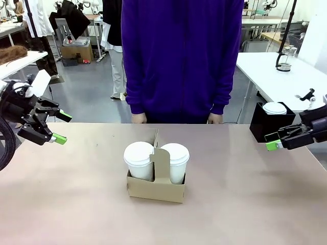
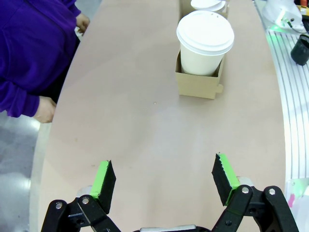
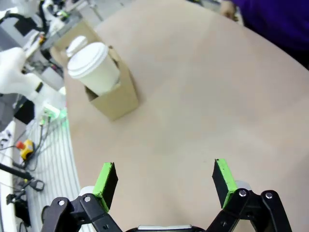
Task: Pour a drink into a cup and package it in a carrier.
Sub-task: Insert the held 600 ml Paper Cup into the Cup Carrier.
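Both sets of fingers are released and hold nothing: the left gripper [image 1: 62, 127] and the right gripper [image 1: 273, 145] hover at the worktop [image 1: 76, 204] sides. Between them, two lidded cups [image 1: 139, 161] sit inside the carrier [image 1: 156, 189], near the person [image 1: 181, 56].

The beige table [image 1: 245, 204] spreads bare beyond both sets of jaws. A person in a purple top [image 1: 181, 56] stands at its far edge, midway between the left jaws and the right jaws and well beyond both. Just behind the right jaws, off the table's corner, sits a black box [image 1: 265, 125] with a short white lidded cup [image 1: 275, 108] in it. Farther back on that side a white side table [image 1: 286, 84] carries a glass pot [image 1: 285, 60]. Behind the left jaws, grey floor [image 1: 87, 92] stretches to a cardboard crate [image 1: 76, 51].
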`<state>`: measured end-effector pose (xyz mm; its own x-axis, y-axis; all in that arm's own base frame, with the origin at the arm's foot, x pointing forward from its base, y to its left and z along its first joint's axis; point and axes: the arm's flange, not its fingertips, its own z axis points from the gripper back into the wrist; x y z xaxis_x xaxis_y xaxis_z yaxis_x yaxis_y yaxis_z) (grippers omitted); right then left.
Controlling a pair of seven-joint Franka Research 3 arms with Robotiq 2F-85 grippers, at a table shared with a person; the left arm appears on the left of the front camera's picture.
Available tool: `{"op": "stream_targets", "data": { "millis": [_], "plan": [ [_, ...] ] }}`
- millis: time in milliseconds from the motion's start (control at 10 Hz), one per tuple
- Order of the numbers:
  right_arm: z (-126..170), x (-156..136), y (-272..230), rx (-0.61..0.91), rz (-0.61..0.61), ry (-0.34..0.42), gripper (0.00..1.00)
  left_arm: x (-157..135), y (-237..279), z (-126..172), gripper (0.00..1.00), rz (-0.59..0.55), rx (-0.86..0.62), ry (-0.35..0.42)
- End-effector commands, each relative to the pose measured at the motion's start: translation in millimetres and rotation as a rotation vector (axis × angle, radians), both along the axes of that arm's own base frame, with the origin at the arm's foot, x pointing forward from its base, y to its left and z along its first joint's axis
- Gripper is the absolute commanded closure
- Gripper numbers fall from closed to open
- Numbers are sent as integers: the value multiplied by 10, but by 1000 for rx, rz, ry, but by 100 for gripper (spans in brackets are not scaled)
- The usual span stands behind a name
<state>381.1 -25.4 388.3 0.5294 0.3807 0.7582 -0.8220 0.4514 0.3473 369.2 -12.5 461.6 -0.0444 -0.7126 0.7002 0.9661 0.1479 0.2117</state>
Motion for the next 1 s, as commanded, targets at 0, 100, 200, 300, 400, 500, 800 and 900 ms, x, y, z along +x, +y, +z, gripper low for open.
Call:
{"op": "stream_targets", "data": {
  "millis": [0,100,200,300,400,500,800,900],
  "plan": [
    [5,-30,50,29,31,14,0,17,-6,-18,0,-18,-20,-17],
    [5,-30,50,29,31,14,0,17,-6,-18,0,-18,-20,-17],
    [5,-30,50,29,31,14,0,17,-6,-18,0,-18,-20,-17],
    [5,-30,50,29,31,14,0,17,-6,-18,0,-18,-20,-17],
    [5,-30,50,29,31,14,0,17,-6,-18,0,-18,-20,-17],
    [5,-30,50,29,31,14,0,17,-6,-18,0,-18,-20,-17],
    [5,-30,50,29,31,14,0,17,-6,-18,0,-18,-20,-17],
    [5,-30,50,29,31,14,0,17,-6,-18,0,-18,-20,-17]
  ]
}}
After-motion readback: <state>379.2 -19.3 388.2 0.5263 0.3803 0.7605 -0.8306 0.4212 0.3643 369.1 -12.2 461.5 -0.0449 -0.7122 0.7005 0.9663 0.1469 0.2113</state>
